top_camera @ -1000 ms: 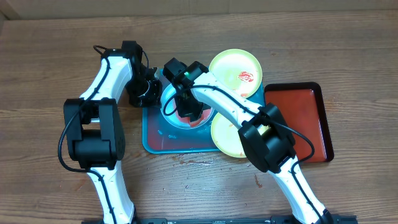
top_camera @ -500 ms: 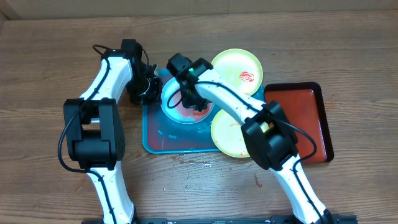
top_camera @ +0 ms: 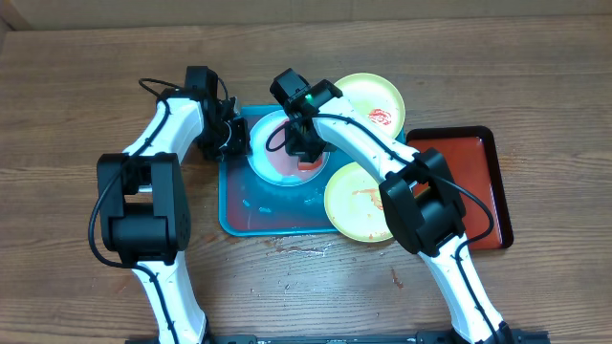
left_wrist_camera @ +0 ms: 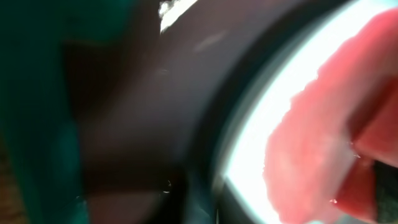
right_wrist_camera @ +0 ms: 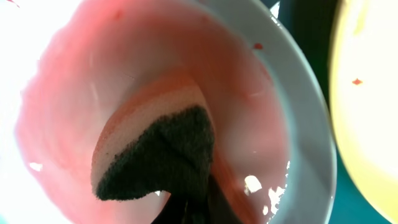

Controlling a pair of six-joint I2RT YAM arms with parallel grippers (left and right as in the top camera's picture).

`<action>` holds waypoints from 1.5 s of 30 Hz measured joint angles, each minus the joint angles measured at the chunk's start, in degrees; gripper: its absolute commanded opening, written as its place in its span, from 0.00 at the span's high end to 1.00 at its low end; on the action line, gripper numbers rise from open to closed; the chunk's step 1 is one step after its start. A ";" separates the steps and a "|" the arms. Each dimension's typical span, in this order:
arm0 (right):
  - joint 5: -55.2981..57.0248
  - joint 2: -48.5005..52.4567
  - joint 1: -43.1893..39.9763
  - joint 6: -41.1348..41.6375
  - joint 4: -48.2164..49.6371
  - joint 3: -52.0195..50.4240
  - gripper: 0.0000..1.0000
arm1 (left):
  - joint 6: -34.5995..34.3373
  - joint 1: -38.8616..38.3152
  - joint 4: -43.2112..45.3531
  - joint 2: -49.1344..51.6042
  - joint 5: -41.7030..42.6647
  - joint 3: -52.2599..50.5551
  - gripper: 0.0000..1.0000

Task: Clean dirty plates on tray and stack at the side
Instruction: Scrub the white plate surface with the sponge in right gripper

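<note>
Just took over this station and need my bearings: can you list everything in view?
blue plate: 1, light-blue rim, pink-smeared centre, on the tray
far plate: 1, yellow-green, red smear, by tray's far right corner
near plate: 1, yellow-green, overlapping tray's right edge
tray: 1, teal, mid-table
red tray: 1, dark red, black rim, right of the plates
sponge: 1, pink with dark scouring side, on blue plate
table: 1, brown wood
left tool: 1, black, shut, at blue plate's left rim
right tool: 1, black, shut on sponge
</note>
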 measured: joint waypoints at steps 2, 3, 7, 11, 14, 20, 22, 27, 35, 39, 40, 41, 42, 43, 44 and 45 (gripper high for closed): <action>-0.33 0.00 -0.04 -0.02 0.13 0.00 0.96 | 0.00 -0.55 0.17 0.00 -0.57 -0.09 0.96; -0.48 0.00 -0.07 -0.04 0.15 0.00 0.96 | 0.00 -0.59 0.15 0.00 -0.59 -0.09 0.96; -2.19 0.00 -0.46 -0.07 0.20 0.00 0.96 | 0.04 -0.57 -0.11 0.00 -0.61 -0.09 0.96; -3.52 0.00 -0.79 -0.22 -0.09 0.00 0.96 | 1.16 -0.33 -1.73 0.00 -0.68 -0.09 0.96; -4.31 0.00 -0.76 -0.59 -0.46 0.00 0.96 | 2.75 0.09 -3.72 0.00 -1.07 -0.07 0.96; -2.82 0.02 -0.37 -4.42 -1.18 0.72 0.96 | 7.54 1.01 -6.23 0.00 -1.51 -0.07 0.96; -1.90 0.07 -0.66 -7.61 -1.01 1.05 0.96 | 8.33 1.42 -6.60 0.00 -1.60 -0.07 0.96; -1.51 0.15 -1.40 -14.80 1.18 1.38 0.96 | 9.81 2.12 -7.02 -0.11 -2.49 -0.07 0.96; -7.74 0.66 -1.22 -20.04 11.80 0.07 0.96 | 10.67 2.23 -7.02 -0.24 -3.23 -0.07 0.95; -13.35 0.72 -0.66 -20.85 15.34 -0.85 0.96 | 10.84 2.62 -6.95 -0.24 -3.19 -0.07 0.96; -14.60 0.74 -0.37 -20.90 16.09 -0.87 0.96 | 10.84 2.69 -6.95 -0.24 -3.21 -0.07 0.96; -15.91 0.79 0.07 -20.94 16.90 -0.87 0.96 | 10.86 2.78 -6.95 -0.26 -3.19 -0.07 0.96; -17.20 0.79 0.68 -20.94 17.27 -0.87 0.96 | 10.86 2.82 -6.93 -0.24 -3.21 -0.07 0.96; -18.10 0.79 1.22 -20.94 17.27 -0.87 0.96 | 10.86 2.82 -6.93 -0.24 -3.21 -0.07 0.96; -18.93 0.79 1.79 -20.94 17.03 -0.87 0.96 | 10.86 2.82 -6.93 -0.26 -3.21 -0.07 0.96; -19.82 0.79 2.47 -20.96 16.39 -0.87 0.96 | 10.86 2.82 -6.88 -0.26 -3.23 -0.07 0.96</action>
